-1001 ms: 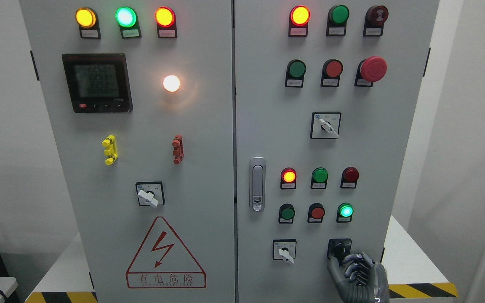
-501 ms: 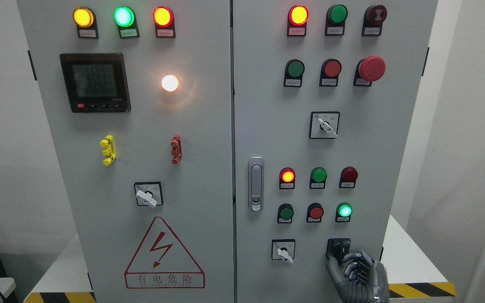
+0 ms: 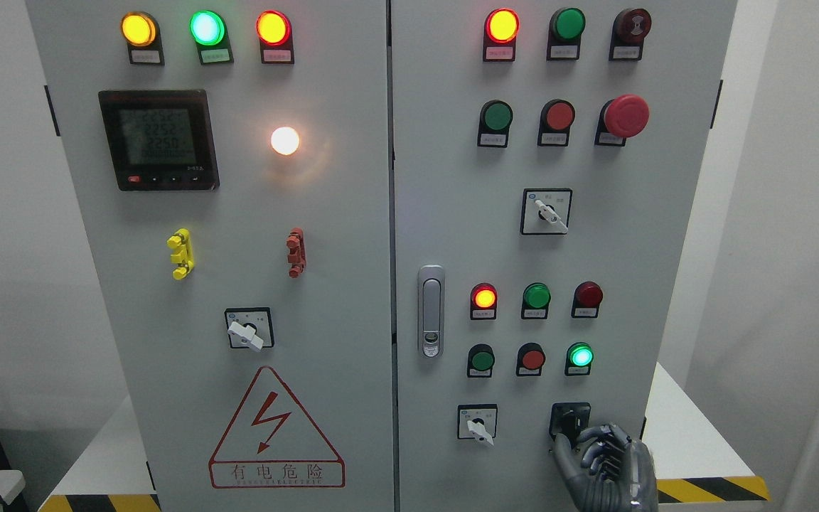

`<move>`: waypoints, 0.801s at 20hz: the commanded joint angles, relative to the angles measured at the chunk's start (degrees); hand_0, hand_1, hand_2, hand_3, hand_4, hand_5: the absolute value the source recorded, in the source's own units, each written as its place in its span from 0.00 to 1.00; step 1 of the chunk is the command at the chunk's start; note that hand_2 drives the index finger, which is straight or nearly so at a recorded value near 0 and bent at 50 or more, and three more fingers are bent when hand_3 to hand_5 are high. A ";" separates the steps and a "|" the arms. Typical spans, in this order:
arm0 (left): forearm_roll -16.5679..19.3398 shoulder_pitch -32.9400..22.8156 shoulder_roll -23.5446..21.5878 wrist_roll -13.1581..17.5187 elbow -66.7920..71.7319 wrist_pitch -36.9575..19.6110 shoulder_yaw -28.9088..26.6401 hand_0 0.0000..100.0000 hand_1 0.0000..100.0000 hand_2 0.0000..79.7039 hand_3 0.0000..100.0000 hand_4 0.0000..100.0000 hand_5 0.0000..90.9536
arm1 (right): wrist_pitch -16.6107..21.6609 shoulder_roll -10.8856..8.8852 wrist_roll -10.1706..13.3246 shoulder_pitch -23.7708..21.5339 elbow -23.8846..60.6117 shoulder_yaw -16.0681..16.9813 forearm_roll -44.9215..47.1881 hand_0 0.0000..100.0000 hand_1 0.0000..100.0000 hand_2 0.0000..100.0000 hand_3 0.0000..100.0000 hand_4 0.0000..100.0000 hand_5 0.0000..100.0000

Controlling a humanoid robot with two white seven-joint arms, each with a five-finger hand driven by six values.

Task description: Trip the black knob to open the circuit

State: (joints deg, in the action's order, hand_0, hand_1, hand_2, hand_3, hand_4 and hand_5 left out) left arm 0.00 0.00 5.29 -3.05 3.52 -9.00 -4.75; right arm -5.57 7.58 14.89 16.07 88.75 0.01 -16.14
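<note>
Low on the panel, the right robot hand (image 3: 603,459) curls onto the black knob (image 3: 569,421), hiding its pointing direction.

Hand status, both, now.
Right hand: fingers curled at the black knob; a firm grasp cannot be told.
Left hand: not in view.

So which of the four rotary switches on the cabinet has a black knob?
The bottom-right switch, right beside the right hand. The other three, at and, have white handles.
</note>
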 commanded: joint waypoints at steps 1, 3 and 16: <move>1.85 0.44 -0.02 -0.02 0.00 0.03 0.00 0.12 0.39 0.00 0.00 0.00 0.00 | -0.06 -0.02 -0.03 0.01 -0.33 -0.72 -0.47 0.39 0.88 0.52 0.89 0.95 0.99; 1.93 0.44 0.07 -0.02 0.00 0.03 0.00 0.12 0.39 0.00 0.00 0.00 0.00 | -0.15 -0.02 -0.03 -0.07 -0.34 -0.72 -0.47 0.39 0.88 0.52 0.89 0.94 0.99; 1.85 0.44 -0.02 -0.02 0.00 0.03 0.00 0.12 0.39 0.00 0.00 0.00 0.00 | -0.15 -0.10 -0.03 -0.07 -0.42 -0.72 -1.43 0.38 0.88 0.51 0.88 0.94 0.98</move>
State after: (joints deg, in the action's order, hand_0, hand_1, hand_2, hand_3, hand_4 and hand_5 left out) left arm 0.00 0.00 5.29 -3.05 3.52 -9.00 -4.75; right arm -5.59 7.57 14.82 16.00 88.49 0.00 -16.86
